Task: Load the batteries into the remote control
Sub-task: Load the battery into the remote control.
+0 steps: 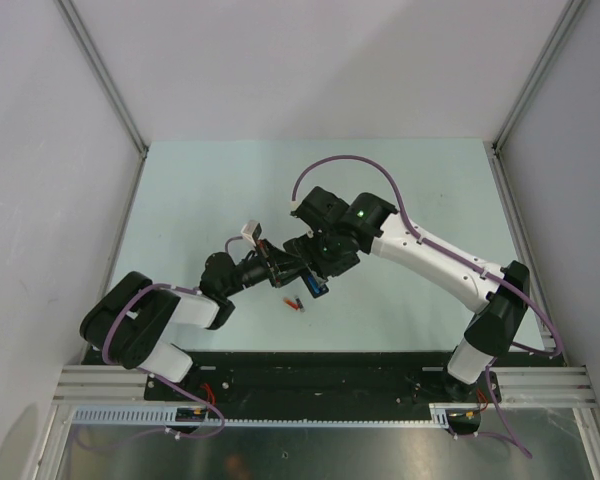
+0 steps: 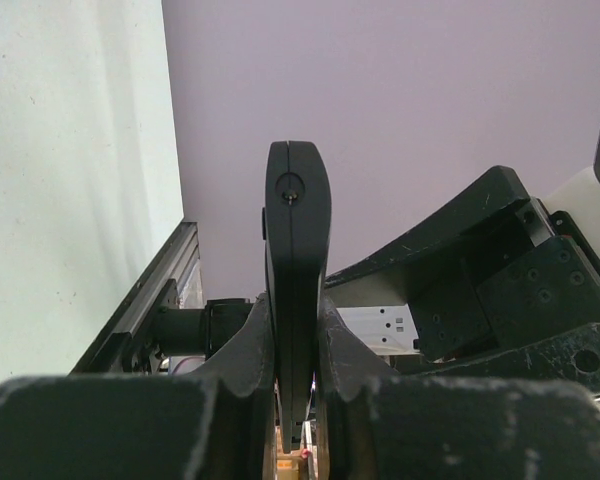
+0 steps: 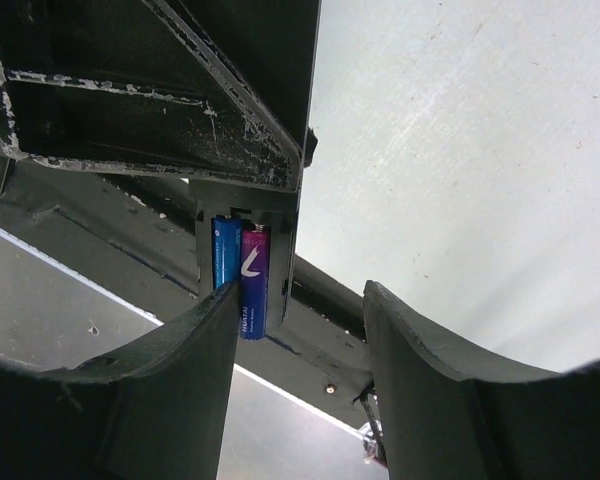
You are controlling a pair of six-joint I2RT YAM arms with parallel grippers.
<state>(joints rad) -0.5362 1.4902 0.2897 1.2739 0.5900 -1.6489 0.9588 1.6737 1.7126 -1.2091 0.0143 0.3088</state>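
The left claw [image 2: 297, 322] pinches the remote control [image 2: 297, 230] edge-on above the counter's [image 1: 200, 190] middle, presenting its recess [image 3: 242, 225] (two batteries [image 3: 253, 280] sit inside) to the spread right claw [image 3: 300, 300]; a red-orange battery [image 1: 293, 303] lies toward the near edge.

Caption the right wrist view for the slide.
Right claw open at two batteries lying side by side in the recess of the remote control.

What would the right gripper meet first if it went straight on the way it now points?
The right gripper would probably meet the batteries seated in the remote control first, just ahead of its open jaws; depth is unclear.
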